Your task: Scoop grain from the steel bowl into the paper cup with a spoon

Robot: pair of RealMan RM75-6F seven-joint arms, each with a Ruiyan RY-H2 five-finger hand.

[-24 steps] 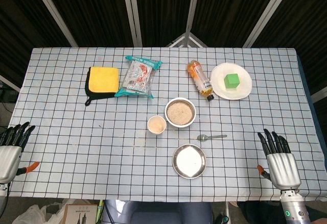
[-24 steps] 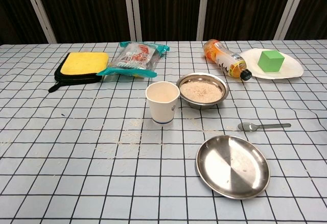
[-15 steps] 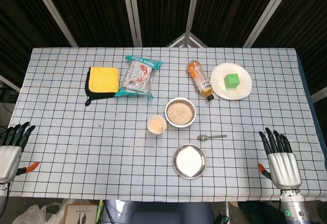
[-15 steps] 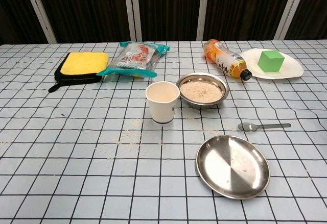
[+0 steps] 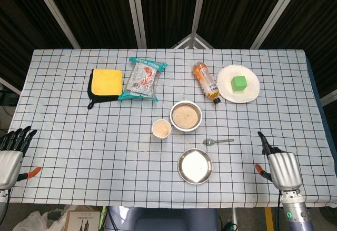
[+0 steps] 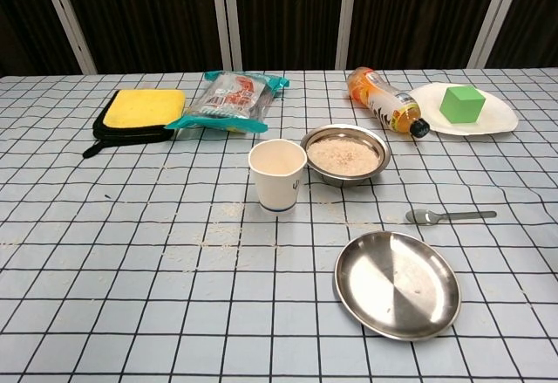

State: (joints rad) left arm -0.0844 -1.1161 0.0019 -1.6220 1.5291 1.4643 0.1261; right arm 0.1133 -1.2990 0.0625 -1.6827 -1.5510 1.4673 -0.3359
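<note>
Presently right hand [image 5: 277, 166] hovers, fingers curled.

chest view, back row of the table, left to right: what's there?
Yellow sponge → snack packet → orange bottle lying on its side → white plate with a green block on it.

text: none legible | snack packet [image 6: 228, 99] print and bottle [image 6: 384, 100] label blurred
</note>
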